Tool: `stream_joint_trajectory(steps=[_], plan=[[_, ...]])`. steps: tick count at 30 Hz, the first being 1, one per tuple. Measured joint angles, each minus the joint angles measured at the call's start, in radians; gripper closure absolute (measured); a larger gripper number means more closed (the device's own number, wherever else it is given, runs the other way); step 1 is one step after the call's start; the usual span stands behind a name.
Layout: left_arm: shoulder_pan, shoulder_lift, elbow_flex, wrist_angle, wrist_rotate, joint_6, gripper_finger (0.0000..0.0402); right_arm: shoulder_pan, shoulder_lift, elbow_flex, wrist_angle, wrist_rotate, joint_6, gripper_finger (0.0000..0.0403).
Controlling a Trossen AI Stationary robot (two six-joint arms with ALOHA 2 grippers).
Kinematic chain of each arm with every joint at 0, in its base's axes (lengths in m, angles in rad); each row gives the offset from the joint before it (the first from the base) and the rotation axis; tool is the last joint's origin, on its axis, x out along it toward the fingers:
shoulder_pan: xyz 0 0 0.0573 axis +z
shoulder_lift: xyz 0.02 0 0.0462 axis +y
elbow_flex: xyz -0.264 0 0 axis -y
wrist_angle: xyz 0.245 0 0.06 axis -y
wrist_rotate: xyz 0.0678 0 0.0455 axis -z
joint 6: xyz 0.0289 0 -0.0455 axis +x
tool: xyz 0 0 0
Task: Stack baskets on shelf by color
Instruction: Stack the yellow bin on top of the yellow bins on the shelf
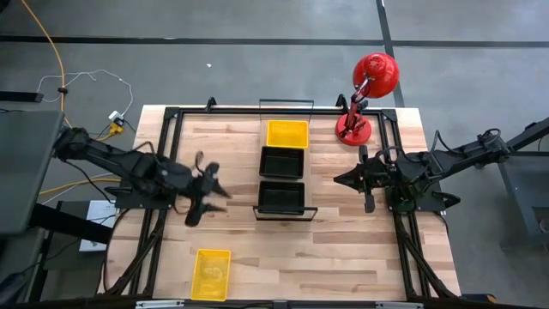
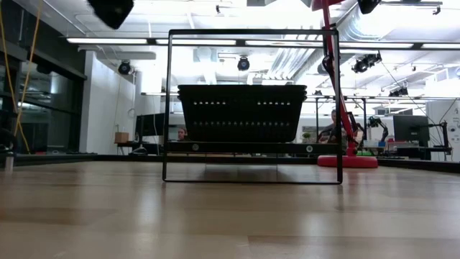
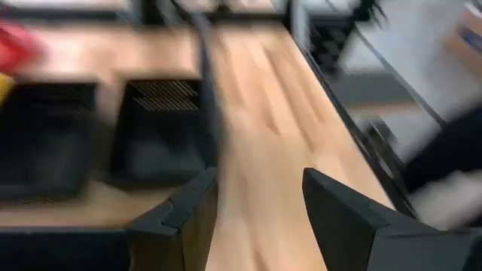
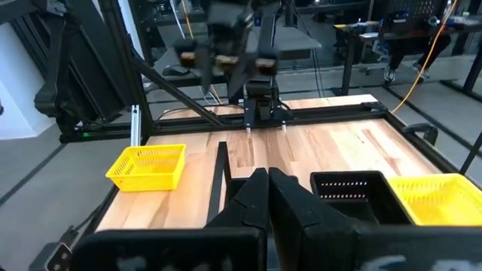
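The shelf [image 1: 286, 102], a narrow board between black wire end rails, lies along the table's middle. On it sit a yellow basket [image 1: 287, 133] at the far end and two black baskets [image 1: 283, 161] [image 1: 281, 196] in a row in front of it. Another yellow basket [image 1: 212, 273] rests on its base on the tabletop near the near-left corner, and shows in the right wrist view [image 4: 148, 165]. My left gripper [image 1: 216, 190] is open and empty, left of the nearest black basket [image 3: 162, 132]. My right gripper [image 1: 337, 178] [image 4: 267, 184] is shut and empty, right of the shelf.
A red desk lamp [image 1: 364, 94] stands on the table's far right part, close to the shelf's far end. Black frame rails [image 1: 163, 146] run along the table's left and right sides. Bare wood lies between the shelf and each arm and along the near edge.
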Motion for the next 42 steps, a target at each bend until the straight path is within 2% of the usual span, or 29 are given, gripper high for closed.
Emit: stream_joint_trajectory(steps=[4, 9, 13, 17, 21, 25, 33, 37, 41, 42], plan=[[-0.1, 0.076, 0.0, -0.092, 0.069, -0.045, 0.022, 0.0, 0.002, 0.0, -0.003, 0.004, 0.034, 0.0403], [-0.246, 0.203, 0.0, -0.133, 0.058, -0.153, 0.022, 0.0, 0.002, 0.0, -0.015, 0.01, 0.036, 0.0403], [-0.356, 0.318, 0.0, -0.09, 0.007, -0.275, 0.022, 0.0, 0.002, 0.0, -0.02, 0.008, 0.036, 0.0403], [-0.442, 0.415, 0.0, -0.056, -0.09, -0.395, 0.022, 0.0, 0.002, 0.0, -0.049, 0.003, 0.036, 0.0403], [-0.469, 0.497, 0.0, -0.067, -0.135, -0.49, 0.022, 0.0, 0.002, 0.0, -0.081, 0.003, 0.032, 0.0403], [-0.47, 0.553, 0.0, -0.057, -0.129, -0.505, 0.022, 0.0, 0.002, 0.0, -0.108, 0.003, 0.027, 0.0403], [-0.46, 0.63, 0.0, -0.067, -0.016, -0.481, 0.0225, 0.0, 0.002, 0.0, -0.122, 0.003, 0.027, 0.0403], [-0.439, 0.636, 0.0, -0.072, 0.016, -0.48, 0.0272, 0.0, 0.002, 0.0, -0.127, 0.003, 0.027, 0.0403], [-0.407, 0.591, 0.001, -0.078, 0.034, -0.467, 0.0374, 0.0, 0.002, 0.0, -0.153, 0.003, 0.028, 0.0403], [-0.396, 0.572, 0.001, -0.087, 0.035, -0.456, 0.0387, 0.0, 0.002, 0.0, -0.162, 0.003, 0.031, 0.0403]])
